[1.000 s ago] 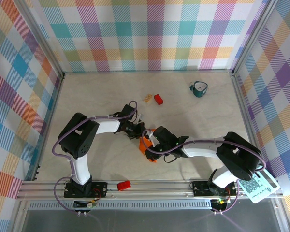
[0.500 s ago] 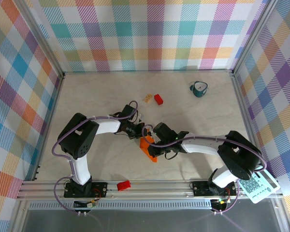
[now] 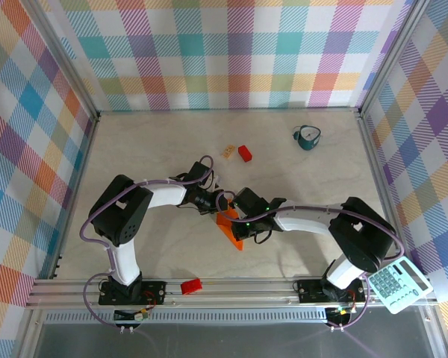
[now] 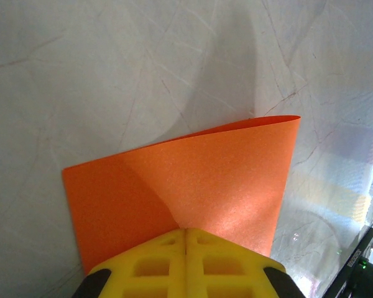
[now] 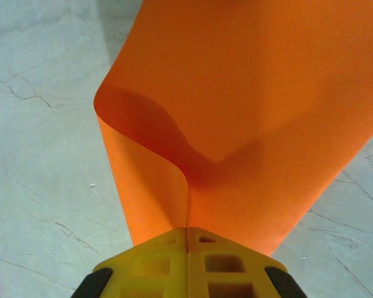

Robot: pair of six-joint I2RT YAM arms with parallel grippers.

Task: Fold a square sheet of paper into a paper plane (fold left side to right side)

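Out on the pale marbled surface [image 3: 157, 149], right claw [image 5: 188, 231] has slid toward left claw [image 4: 185, 233], both pinched shut on the thin bright orange paper sheet [image 4: 199, 180], so it's curling mid-fold.

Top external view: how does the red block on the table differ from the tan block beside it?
The red block is bright red; the tan block is pale. The red block looks larger than the tan block. The red block lies right of the tan block. Both rest on the table, close together.
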